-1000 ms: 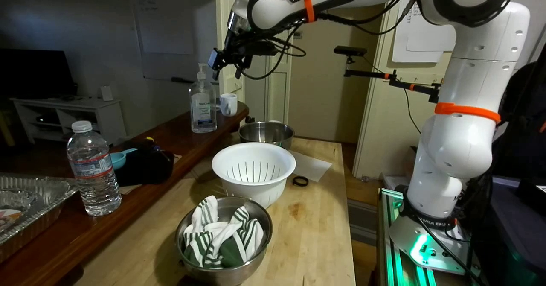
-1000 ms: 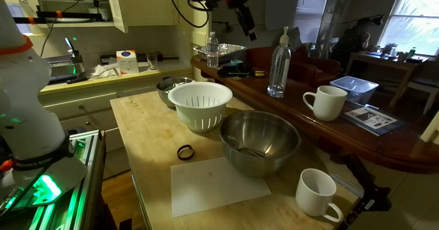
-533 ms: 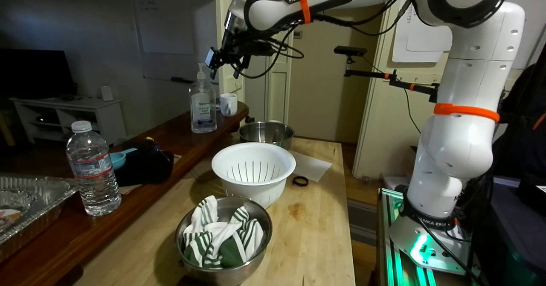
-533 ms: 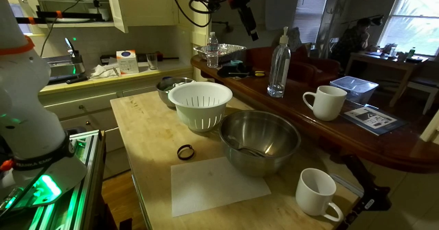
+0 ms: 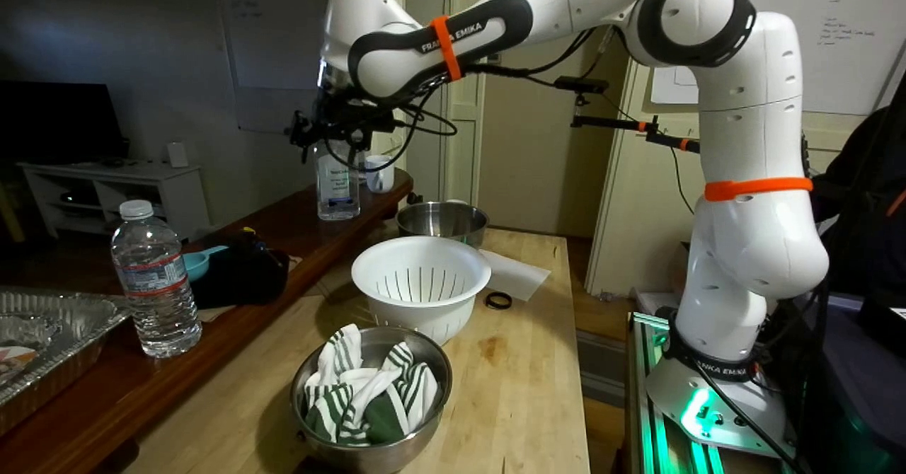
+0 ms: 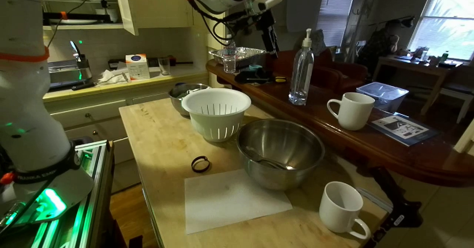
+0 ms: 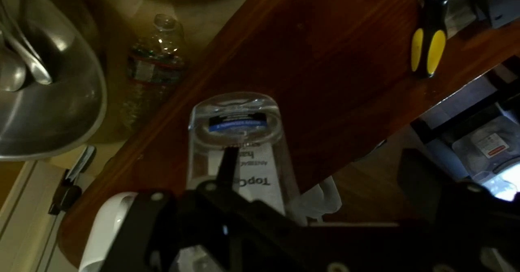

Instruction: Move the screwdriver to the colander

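Observation:
The screwdriver lies on the dark wooden ledge; its yellow-and-black handle [image 7: 430, 40] shows at the upper right of the wrist view, and it also shows in an exterior view [image 6: 280, 79]. In another exterior view only its yellow end [image 5: 248, 230] shows beside a black object. The white colander [image 5: 421, 283] stands on the light wooden table, also seen at mid-frame in an exterior view [image 6: 217, 118]. My gripper [image 7: 325, 170] is open and empty, with its fingers wide apart, high above the ledge. It shows in both exterior views [image 5: 333, 150] [image 6: 273, 52], apart from screwdriver and colander.
A tall sanitizer bottle [image 6: 301, 74] stands on the ledge close to my gripper; it shows behind one finger in the wrist view [image 7: 260, 174]. A water bottle [image 5: 156, 283], foil tray [image 5: 64, 332], white mug [image 6: 353, 111] and steel bowls [image 6: 281, 151] [image 5: 371, 389] stand around.
The arm has swung and come down; in an exterior view my gripper moved left and lower, now in front of the sanitizer bottle's top. The screwdriver and colander have not moved.

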Robot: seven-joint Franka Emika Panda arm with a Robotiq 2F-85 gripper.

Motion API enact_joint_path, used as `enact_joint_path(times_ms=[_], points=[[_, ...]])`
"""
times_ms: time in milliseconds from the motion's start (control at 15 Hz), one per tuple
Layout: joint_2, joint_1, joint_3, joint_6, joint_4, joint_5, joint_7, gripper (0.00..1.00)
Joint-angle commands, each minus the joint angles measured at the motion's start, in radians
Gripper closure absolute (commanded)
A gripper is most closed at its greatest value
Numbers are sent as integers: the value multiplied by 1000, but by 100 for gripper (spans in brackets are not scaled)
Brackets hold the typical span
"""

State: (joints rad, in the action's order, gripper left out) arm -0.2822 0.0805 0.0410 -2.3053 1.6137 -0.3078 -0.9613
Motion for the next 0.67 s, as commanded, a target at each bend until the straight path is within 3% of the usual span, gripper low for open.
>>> enact_joint_path(times_ms=[0, 267, 333, 400, 467, 600], points=[[-229, 42, -33, 7, -246, 19, 37, 0], [-410, 55, -45, 11, -454, 72, 146, 0], [-438, 26, 0, 42, -504, 50, 171, 0], [-434, 57, -38, 45, -510, 86, 226, 0], [-381, 72, -68, -3, -404, 76, 162, 0], [-411, 74, -69, 0, -456, 94, 206, 0]])
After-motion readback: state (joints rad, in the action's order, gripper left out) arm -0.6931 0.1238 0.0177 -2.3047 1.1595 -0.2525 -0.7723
